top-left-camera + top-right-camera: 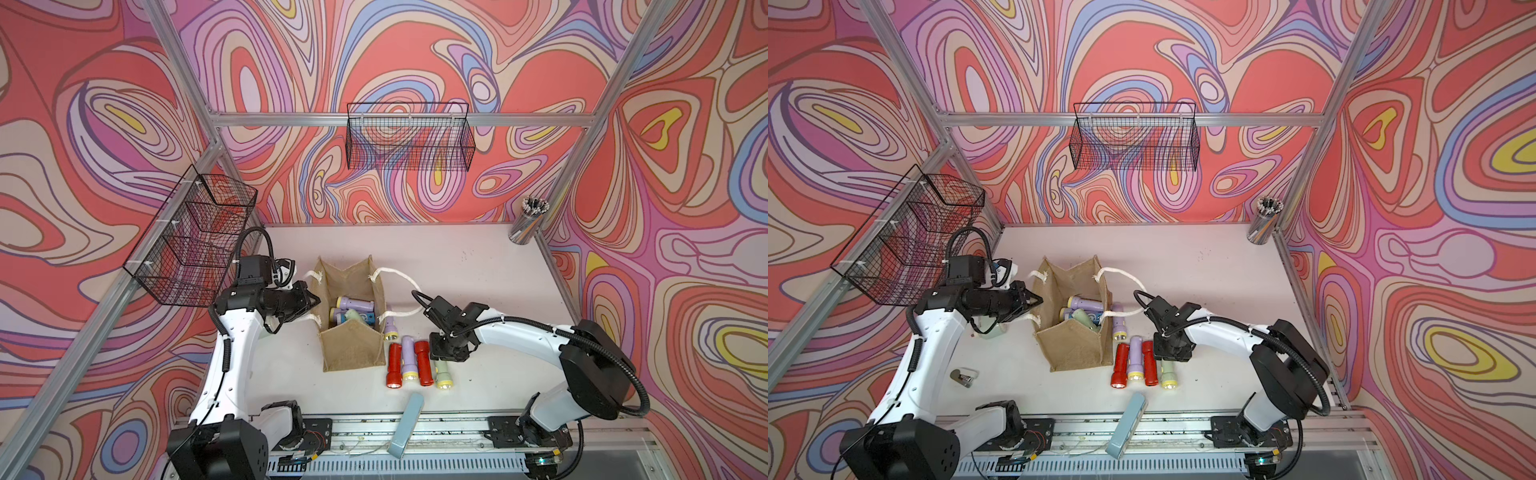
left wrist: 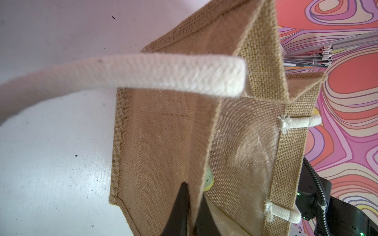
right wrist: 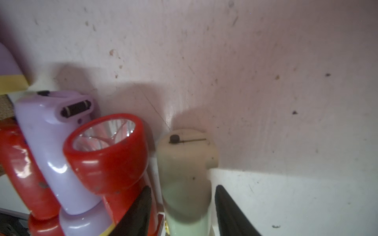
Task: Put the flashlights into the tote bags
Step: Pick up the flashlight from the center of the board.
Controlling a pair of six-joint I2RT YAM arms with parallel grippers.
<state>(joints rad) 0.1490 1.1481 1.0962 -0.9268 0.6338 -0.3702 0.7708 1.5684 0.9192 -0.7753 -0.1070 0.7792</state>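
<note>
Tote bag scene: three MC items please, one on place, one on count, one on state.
1. The pale green flashlight on the table lies:
A) at the row's end nearest the right arm
B) between two red ones
C) in a wire basket
2. Red flashlights on the table:
A) one
B) two
C) four
3. The left gripper is:
A) open in mid-air
B) holding a flashlight
C) shut on the tote bag wall
Answers:
1. A, it lies outermost, straddled by the open right gripper.
2. B, two flank a lilac one.
3. C, the left wrist view shows its fingers pinching the burlap edge.
</note>
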